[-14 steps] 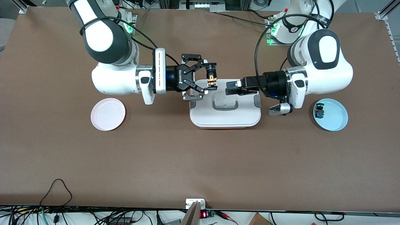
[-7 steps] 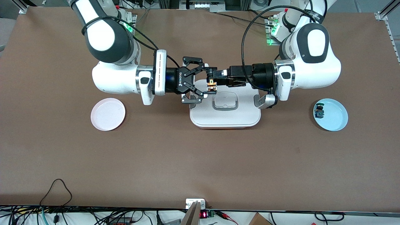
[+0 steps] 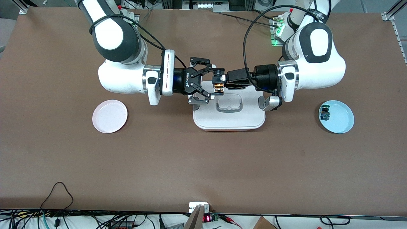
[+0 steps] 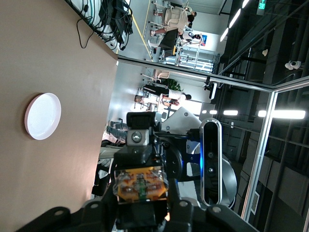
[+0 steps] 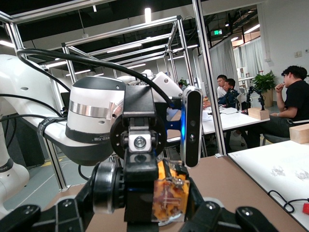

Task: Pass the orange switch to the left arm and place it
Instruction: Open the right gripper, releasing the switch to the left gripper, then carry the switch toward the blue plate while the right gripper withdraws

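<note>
Hovering above the box (image 3: 229,111), both claws clamp the orange switch (image 3: 218,85): left claw (image 3: 226,81), right claw (image 3: 213,83). Releasing unevenly could drop it onto the box.

Even bright overhead light on table (image 3: 203,159); soft shadows under arms, beside box (image 3: 229,117). Ceiling strips glare in left wrist view. Nearest gripper parts blurred in wrist views; front view sharp.

High front camera; both wrist cameras closely share the orange switch (image 3: 217,85).
</note>
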You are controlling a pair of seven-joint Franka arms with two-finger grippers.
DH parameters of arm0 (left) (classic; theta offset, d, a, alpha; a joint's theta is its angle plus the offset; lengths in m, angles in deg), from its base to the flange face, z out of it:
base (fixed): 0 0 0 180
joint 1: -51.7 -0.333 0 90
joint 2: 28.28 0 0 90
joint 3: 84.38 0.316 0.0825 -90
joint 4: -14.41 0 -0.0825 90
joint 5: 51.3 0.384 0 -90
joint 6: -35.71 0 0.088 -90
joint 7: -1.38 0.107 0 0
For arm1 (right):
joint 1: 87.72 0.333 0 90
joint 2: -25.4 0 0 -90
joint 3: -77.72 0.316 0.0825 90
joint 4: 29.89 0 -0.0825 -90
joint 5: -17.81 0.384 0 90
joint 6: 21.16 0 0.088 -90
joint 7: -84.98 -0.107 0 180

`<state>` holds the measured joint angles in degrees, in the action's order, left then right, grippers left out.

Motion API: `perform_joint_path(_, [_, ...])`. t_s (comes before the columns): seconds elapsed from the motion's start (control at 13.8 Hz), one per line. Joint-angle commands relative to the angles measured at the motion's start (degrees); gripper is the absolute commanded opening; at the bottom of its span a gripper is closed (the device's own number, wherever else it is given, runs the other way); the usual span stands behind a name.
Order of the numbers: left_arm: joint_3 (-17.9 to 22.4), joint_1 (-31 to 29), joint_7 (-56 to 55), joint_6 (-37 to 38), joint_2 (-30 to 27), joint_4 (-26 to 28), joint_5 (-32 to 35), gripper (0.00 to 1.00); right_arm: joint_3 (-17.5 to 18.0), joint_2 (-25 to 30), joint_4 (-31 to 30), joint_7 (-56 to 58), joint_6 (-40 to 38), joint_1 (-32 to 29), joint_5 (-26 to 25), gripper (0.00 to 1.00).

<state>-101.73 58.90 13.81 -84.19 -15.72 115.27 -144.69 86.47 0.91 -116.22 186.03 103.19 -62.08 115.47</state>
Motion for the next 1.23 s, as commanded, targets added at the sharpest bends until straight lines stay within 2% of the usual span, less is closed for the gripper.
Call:
perform_joint_path(0.0, [0.1,0.0,1.2,-0.8,-0.5,0.3,-1.2,0.30,0.0,-0.2,0.6,1.2,0.5,0.3,1.0,0.00])
perform_joint_path(0.07, [0.1,-0.2,1.2,-0.8,-0.6,0.3,-1.2,0.22,0.0,-0.2,0.5,1.3,0.5,0.3,0.9,0.00])
perform_joint_path(0.22, [0.1,-0.2,1.3,-0.6,-0.8,0.3,-1.2,0.12,0.0,-0.2,0.5,1.3,0.5,0.5,0.8,0.00])
perform_joint_path(0.29, [0.1,-0.3,1.3,-0.6,-0.8,0.3,-1.2,0.12,0.0,-0.1,0.4,1.2,0.5,0.5,0.9,0.06])
perform_joint_path(0.36, [0.1,-0.3,1.3,-0.6,-0.8,0.3,-1.2,0.12,0.0,0.0,0.4,0.5,0.5,0.5,1.5,0.76])
perform_joint_path(0.43, [0.1,-0.3,1.3,-0.6,-0.8,0.3,-1.2,0.11,0.0,0.2,0.2,0.0,0.5,0.5,1.7,1.00])
perform_joint_path(0.87, [0.7,-0.6,1.1,-0.2,-1.0,0.1,-0.2,0.10,-0.3,1.2,-0.8,-1.5,-0.2,-1.2,1.6,1.00])
perform_joint_path(1.01, [0.7,-2.1,0.9,0.0,-1.0,-0.6,7.0,0.10,-0.5,2.8,-2.2,-1.4,-0.5,-3.0,0.8,1.00])
perform_joint_path(1.16, [0.7,-3.1,0.8,0.3,-1.0,-1.1,18.0,0.10,-0.7,4.8,-5.6,-1.2,-0.8,-4.8,0.8,1.00])
